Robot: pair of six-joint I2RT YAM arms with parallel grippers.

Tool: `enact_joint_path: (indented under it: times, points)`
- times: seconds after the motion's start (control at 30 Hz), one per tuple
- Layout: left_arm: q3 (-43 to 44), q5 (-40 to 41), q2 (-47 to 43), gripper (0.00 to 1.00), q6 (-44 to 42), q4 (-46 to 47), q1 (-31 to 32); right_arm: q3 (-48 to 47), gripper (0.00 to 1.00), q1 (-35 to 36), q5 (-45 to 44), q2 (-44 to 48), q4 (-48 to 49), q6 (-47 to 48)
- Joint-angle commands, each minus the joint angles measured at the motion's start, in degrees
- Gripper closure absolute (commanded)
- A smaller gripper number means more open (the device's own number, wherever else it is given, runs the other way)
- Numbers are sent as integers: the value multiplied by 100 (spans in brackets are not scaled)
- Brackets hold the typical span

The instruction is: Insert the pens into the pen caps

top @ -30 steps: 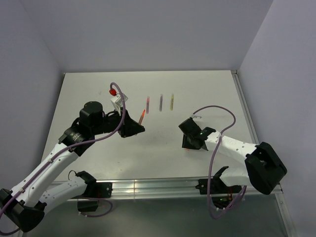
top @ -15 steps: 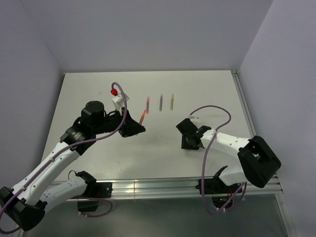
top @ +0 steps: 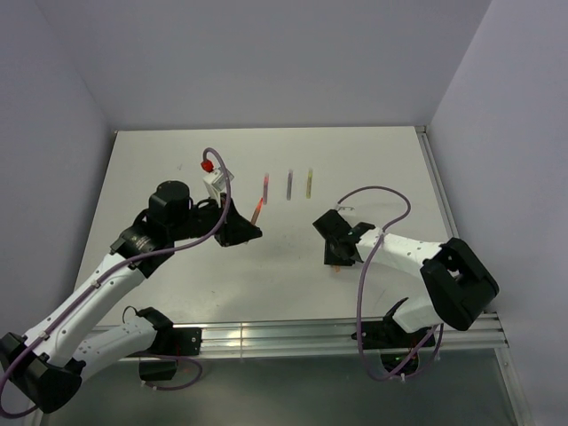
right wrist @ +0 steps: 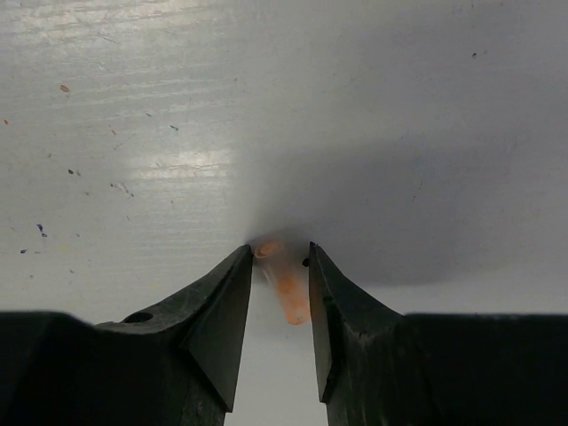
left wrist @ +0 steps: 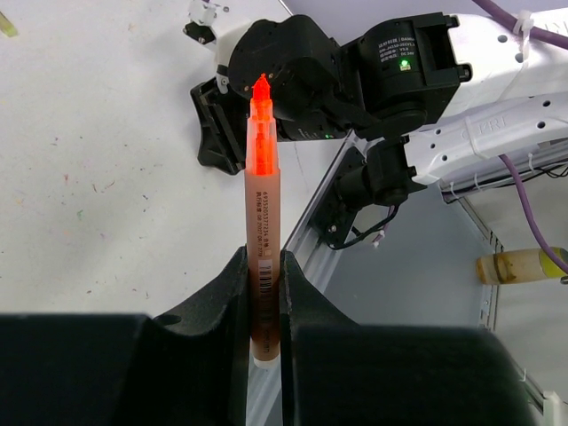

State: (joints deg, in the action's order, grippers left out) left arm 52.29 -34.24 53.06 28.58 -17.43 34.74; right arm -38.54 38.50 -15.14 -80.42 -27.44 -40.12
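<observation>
My left gripper (top: pixel 248 230) is shut on the orange-red pen (top: pixel 256 210), held above the table. In the left wrist view the pen (left wrist: pixel 263 204) sticks up from between the fingers (left wrist: pixel 264 263), its bare tip pointing toward the right arm. My right gripper (top: pixel 335 261) is down at the table surface right of centre. In the right wrist view it (right wrist: pixel 277 256) stands open, its fingers straddling the small orange pen cap (right wrist: pixel 284 277), which lies on the table with narrow gaps to each side. Three more pens lie at the back middle: pink-red (top: pixel 264 187), dark purple (top: pixel 289 184) and yellow (top: pixel 309 183).
The table's metal front rail (top: pixel 284 337) runs along the near edge behind both arm bases. A raised edge (top: pixel 438 200) borders the table on the right. Purple cables loop over each arm.
The right gripper has shifted slightly left and lower to the table, and its jaws have narrowed round the orange cap. The left arm with the pen has barely moved.
</observation>
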Motion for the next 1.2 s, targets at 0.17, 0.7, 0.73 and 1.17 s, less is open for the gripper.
enact_joint_path:
  times: [0.17, 0.7, 0.73, 1.17]
  points:
    - [-17, -100, 126, 100, -10, 170, 15, 101, 71, 105, 353, -404, 186, 13]
    - [-44, -162, 337, 100, 174, 372, 15, 418, 66, 184, 643, -290, 222, -189]
    - [-44, -188, 346, 100, 174, 372, 15, 444, 65, 184, 626, -281, 213, -198]
    - [-26, -232, 284, 100, 148, 372, 6, 418, 66, 360, 538, -545, 37, -417]
